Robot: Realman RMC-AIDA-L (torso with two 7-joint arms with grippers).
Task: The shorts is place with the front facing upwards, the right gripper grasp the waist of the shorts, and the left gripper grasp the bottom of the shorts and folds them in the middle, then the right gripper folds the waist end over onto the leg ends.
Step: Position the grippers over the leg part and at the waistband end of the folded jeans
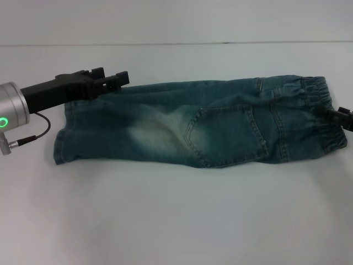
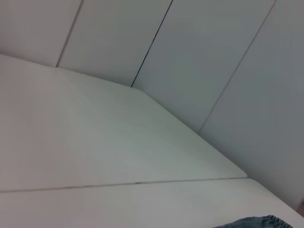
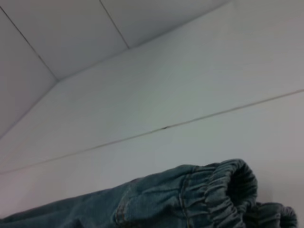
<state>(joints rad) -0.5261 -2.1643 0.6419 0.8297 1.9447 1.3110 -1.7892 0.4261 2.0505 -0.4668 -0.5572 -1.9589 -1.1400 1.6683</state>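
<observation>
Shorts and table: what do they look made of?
The shorts look like blue denim: faded whitish patches, stitched seams, a patch pocket, and a gathered elastic waistband. The table looks like a smooth matte white board, likely laminate, though that is uncertain.

Blue denim shorts point(image 1: 220, 124) with a faded pale patch, white table point(image 1: 176, 221), black left gripper point(image 1: 118, 79)

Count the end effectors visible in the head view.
2. The left end effector is at the far edge of the shorts near the leg end; the right end effector is at the waist, mostly out of frame.
</observation>
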